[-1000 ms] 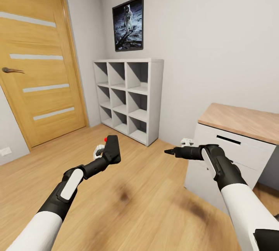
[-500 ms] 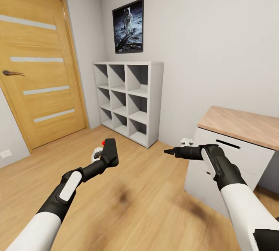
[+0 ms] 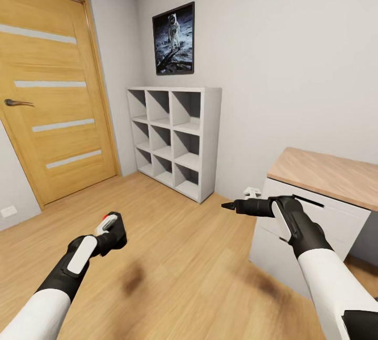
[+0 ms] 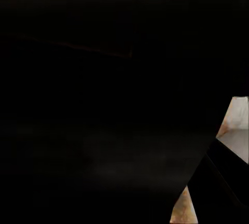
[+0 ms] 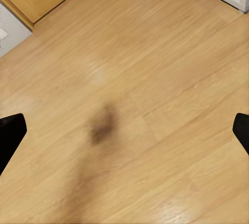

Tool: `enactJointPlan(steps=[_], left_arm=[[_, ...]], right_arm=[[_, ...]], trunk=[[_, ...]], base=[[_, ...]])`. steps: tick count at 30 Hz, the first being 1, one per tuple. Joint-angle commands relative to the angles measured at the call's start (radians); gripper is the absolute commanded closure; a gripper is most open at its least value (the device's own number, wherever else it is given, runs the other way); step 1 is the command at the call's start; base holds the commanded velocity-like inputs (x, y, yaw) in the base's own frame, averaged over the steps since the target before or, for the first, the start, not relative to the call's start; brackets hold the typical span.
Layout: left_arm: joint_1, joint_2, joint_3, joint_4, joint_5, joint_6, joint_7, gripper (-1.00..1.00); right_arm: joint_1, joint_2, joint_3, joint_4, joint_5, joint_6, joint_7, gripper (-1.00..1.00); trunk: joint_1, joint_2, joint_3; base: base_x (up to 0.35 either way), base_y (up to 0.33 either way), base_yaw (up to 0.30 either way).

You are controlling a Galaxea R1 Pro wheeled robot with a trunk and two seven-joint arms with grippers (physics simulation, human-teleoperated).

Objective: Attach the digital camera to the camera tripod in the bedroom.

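My left gripper point(image 3: 108, 235) is shut on the digital camera point(image 3: 113, 229), a small black body with a red dot on top, held low over the wood floor at the left of the head view. In the left wrist view the camera's dark body point(image 4: 104, 105) blocks almost everything. My right gripper point(image 3: 227, 206) hangs in front of a white cabinet, pointing left. The right wrist view shows this gripper point(image 5: 126, 129) open, its black fingertips point(image 5: 10, 133) far apart over bare floor. The camera tripod is out of view.
A wooden door point(image 3: 52, 93) stands shut at the left. A white cube shelf point(image 3: 173, 135) sits against the far wall under a framed astronaut poster point(image 3: 174, 38). The white cabinet with a wood top point(image 3: 325, 172) is at the right. Light wood floor point(image 3: 184, 256) spreads between them.
My left arm has dropped and drawn back to the left with the camera, which has turned in the grip. The right arm has held still. The head view has tilted slightly.
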State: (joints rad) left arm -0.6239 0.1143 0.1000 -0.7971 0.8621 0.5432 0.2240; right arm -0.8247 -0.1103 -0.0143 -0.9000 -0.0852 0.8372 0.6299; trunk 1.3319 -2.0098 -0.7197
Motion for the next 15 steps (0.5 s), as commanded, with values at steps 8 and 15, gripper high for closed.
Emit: enactJointPlan(steps=[8, 15], left_arm=[[0.000, -0.008, -0.002, -0.012, 0.015, -0.007, 0.345, 1.00], [0.000, -0.034, -0.004, -0.060, 0.016, -0.005, 0.398, 1.00]], right_arm=[[-0.001, 0.003, 0.001, 0.000, -0.008, 0.007, -0.004, -1.00], [-0.001, 0.004, 0.002, 0.001, -0.008, 0.006, -0.006, -1.00]], trunk=[[-0.031, 0.056, 0.024], [-0.058, 0.105, 0.046]], base=[[0.000, 0.000, 0.000], [0.000, 0.000, 0.000]])
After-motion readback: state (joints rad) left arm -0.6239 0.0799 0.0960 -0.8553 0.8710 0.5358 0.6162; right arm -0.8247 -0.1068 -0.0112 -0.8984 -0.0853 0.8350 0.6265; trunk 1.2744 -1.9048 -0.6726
